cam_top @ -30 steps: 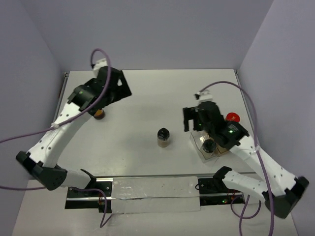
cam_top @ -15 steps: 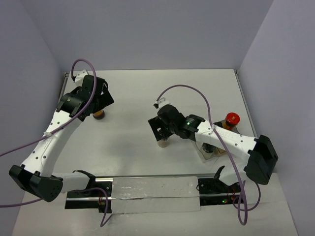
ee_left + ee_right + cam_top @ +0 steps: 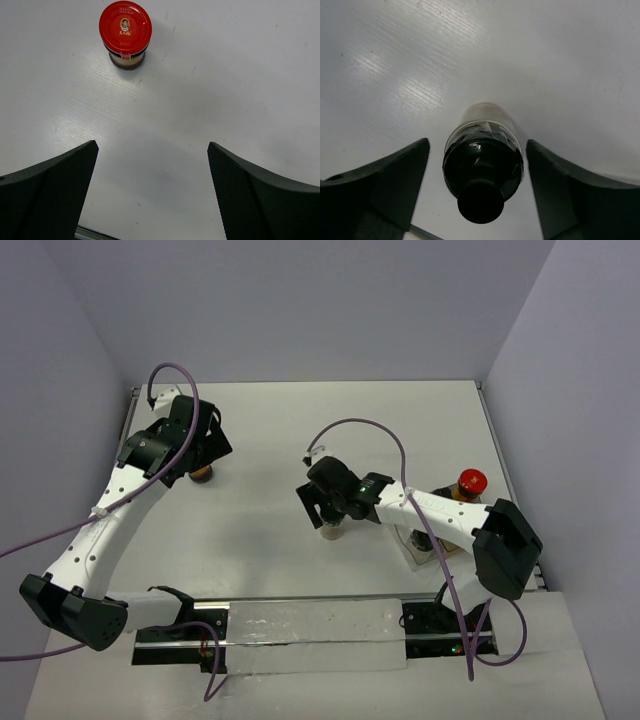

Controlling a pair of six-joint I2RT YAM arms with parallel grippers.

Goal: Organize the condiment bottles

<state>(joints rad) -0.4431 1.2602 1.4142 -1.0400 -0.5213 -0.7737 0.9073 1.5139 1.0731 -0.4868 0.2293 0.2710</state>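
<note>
A black-capped condiment bottle (image 3: 331, 531) (image 3: 482, 170) stands upright at the table's middle. My right gripper (image 3: 326, 504) (image 3: 477, 144) is lowered over it, jaws on either side of the cap with a narrow gap showing on each side, so it is open. A red-capped bottle (image 3: 202, 473) (image 3: 125, 30) stands at the far left. My left gripper (image 3: 192, 443) (image 3: 152, 195) hovers just short of it, wide open and holding nothing. A second red-capped bottle (image 3: 471, 483) stands at the right.
A clear plastic tray (image 3: 414, 554) lies at the right, partly covered by my right arm, with a dark-capped bottle (image 3: 424, 542) in it. A transparent strip on a rail (image 3: 310, 632) runs along the near edge. Walls close in on the left, back and right.
My right arm swung left from the tray to the middle bottle, and its jaws have narrowed around the cap. My left arm pulled back slightly to the left, still open.
</note>
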